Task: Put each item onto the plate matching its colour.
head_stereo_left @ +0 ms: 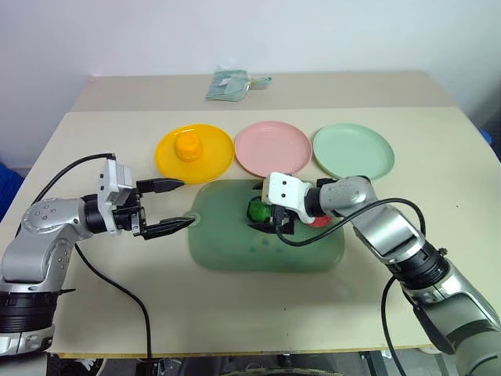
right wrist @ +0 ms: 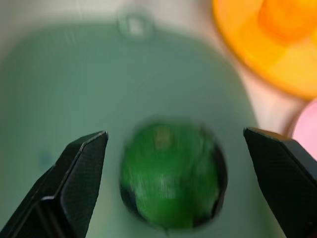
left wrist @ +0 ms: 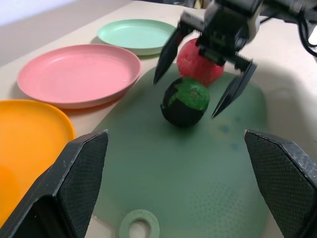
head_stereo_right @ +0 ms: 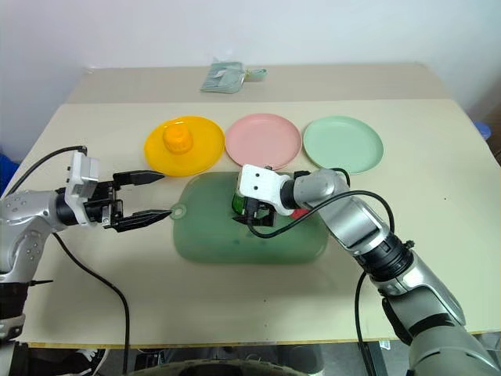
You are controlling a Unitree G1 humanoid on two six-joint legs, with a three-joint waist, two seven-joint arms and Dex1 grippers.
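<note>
A dark green bumpy ball [head_stereo_left: 257,210] lies on the green mat [head_stereo_left: 235,247]. My right gripper [right wrist: 174,132] stands open over it, one finger on each side and neither touching. A pink-red apple [left wrist: 200,62] sits just right of the ball, partly hidden by that gripper. The yellow-orange fruit [head_stereo_left: 188,148] rests on the yellow plate [head_stereo_left: 213,160]. The pink plate [head_stereo_left: 273,147] and the mint green plate [head_stereo_left: 353,150] hold nothing. Left of the mat, my left gripper [head_stereo_left: 186,203] is open with nothing between its fingers and points toward the mat.
A folded green and white pouch [head_stereo_left: 228,83] lies at the back of the table. Black cables hang from both arms across the table's front. The mat has a ring tab [left wrist: 139,224] at its left end.
</note>
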